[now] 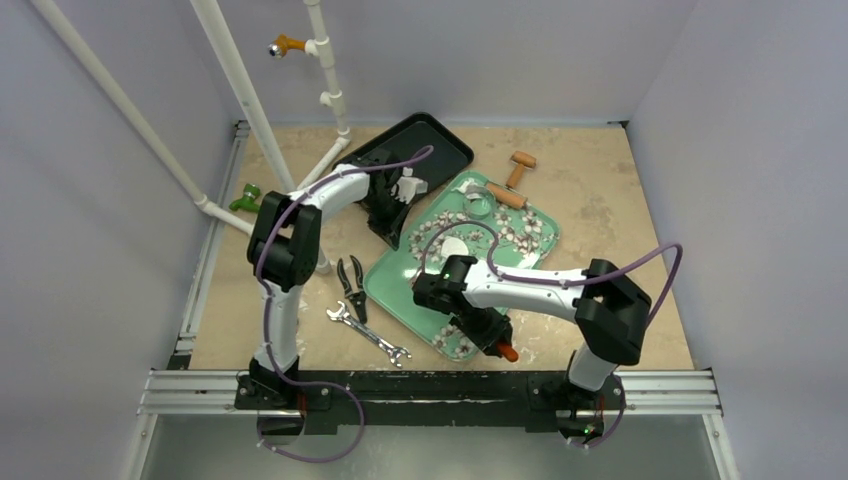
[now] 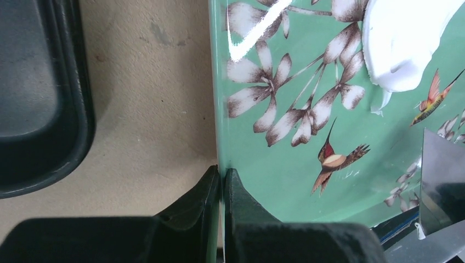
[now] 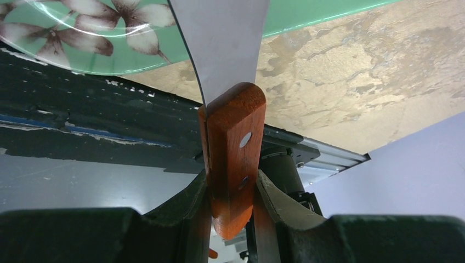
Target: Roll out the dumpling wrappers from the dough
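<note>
- Black right fingers [image 3: 274, 207] are clenched on the wooden handle [image 3: 234, 137] of a scraper; its metal blade [image 3: 219, 38] points at the green tray [image 3: 307, 13].
- The left fingers [image 2: 204, 201] pinch the tray's rim tight, right at its edge.
- The dumpling wrapper [image 2: 403, 41], a flat white dough round, lies on the tray among the flower prints, not far from the blade.
- The blade could dig in and tear the thin dough if it comes in too steep.
- The handle could twist in the fingers, since it is held near its end.
- A hard push could slide the tray, or pull its thin rim out of the pinch.
</note>
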